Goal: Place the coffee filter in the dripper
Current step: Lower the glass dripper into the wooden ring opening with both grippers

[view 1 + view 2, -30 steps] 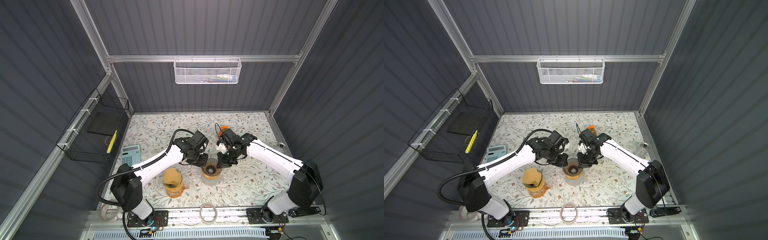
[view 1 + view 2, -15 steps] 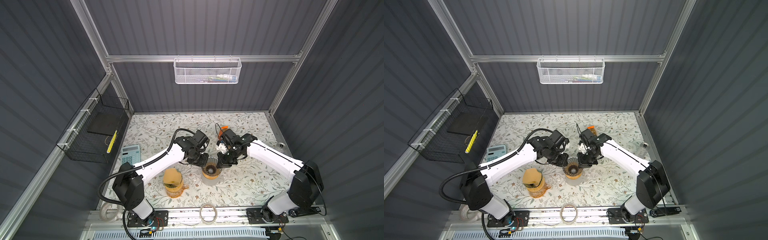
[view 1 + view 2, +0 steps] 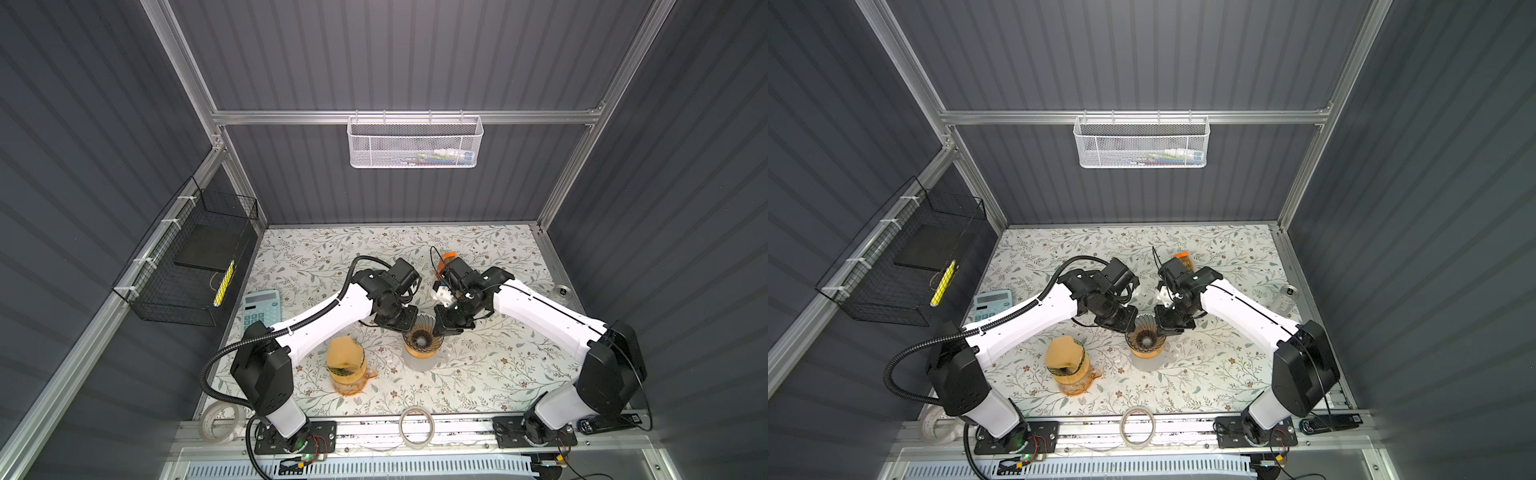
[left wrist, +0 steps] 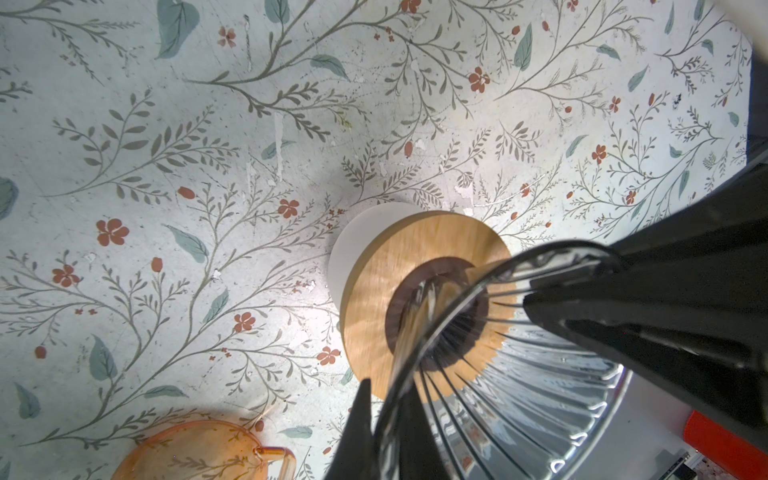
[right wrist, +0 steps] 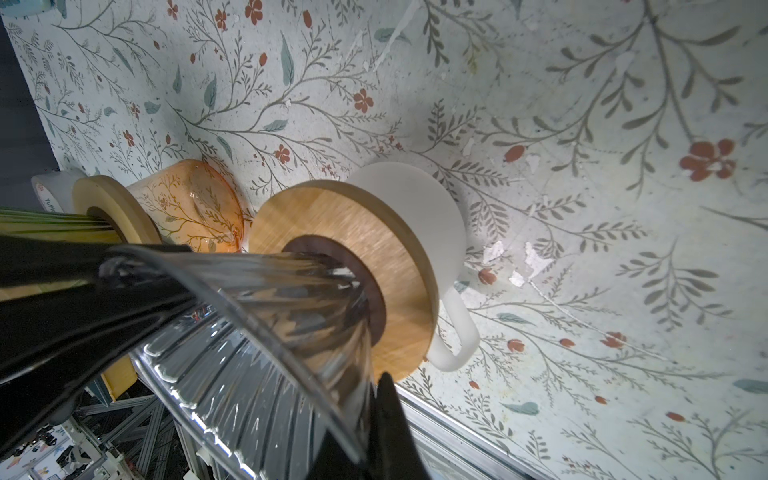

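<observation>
Pinching the glass dripper (image 3: 422, 338) at opposite rim sides with left fingers (image 4: 357, 432) and right fingers (image 5: 388, 436), probably steadying it atop the white mug (image 5: 415, 199); leaving the coffee filter (image 3: 344, 353) untouched over the nearby orange server (image 3: 353, 384).

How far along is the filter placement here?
Done: nothing visible yet; the clear ribbed glass dripper on its white mug looks empty. In hand: left gripper and right gripper each pinch its rim. Left: move the tan paper filter atop the orange glass carafe into it.
</observation>
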Motion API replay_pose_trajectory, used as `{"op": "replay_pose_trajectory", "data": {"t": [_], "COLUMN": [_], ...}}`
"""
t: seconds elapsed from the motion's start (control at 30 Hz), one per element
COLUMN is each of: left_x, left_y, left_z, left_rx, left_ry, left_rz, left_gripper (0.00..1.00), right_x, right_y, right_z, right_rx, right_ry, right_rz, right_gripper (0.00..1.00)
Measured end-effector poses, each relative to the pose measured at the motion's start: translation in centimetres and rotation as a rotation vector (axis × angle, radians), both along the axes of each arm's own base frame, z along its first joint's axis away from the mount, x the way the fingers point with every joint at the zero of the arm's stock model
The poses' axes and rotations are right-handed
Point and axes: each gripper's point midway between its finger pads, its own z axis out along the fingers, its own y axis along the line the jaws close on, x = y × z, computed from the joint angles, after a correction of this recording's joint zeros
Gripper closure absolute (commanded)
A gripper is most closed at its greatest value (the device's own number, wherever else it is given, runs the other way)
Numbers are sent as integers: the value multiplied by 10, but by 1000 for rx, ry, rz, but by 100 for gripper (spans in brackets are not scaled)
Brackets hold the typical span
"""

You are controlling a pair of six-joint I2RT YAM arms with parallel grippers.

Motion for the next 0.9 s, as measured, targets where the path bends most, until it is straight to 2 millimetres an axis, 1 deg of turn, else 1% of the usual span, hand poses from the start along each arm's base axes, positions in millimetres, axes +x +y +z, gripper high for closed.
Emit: {"op": "replay_pose_trajectory", "data": {"t": [0.1, 0.2, 0.23, 0.33, 0.37, 0.47, 0.63, 0.77, 0.9], "left_x": [0, 1, 0, -4, -6, -8, -8, -6, -4], "left_y": [0, 1, 2, 3, 3, 1, 0, -1, -3], "left_z": [1, 0, -1, -11, -14, -15, -14, -11, -7], "left_rx": [2, 14, 27, 73, 81, 84, 83, 77, 72], "left_ry": [-3, -18, -26, -28, -24, -26, -31, -38, -51], "left_rz": [1, -7, -15, -39, -45, -58, -58, -59, -58], "left_gripper": [90, 79, 75, 70, 69, 68, 66, 64, 62], "right_x": [0, 2, 4, 9, 10, 16, 19, 23, 27], "right_y": [0, 2, 3, 9, 10, 12, 11, 11, 12], "right_z": [0, 1, 2, 1, 1, -3, -4, -1, 7], "right_rx": [-1, -3, -3, -3, -5, -15, -24, -30, -22], "right_ry": [-2, -15, -28, -61, -73, -97, -110, -129, -155], "right_rz": [1, 3, 7, 22, 25, 27, 23, 18, 15], "right_gripper": [91, 89, 89, 85, 83, 81, 76, 73, 72]}}
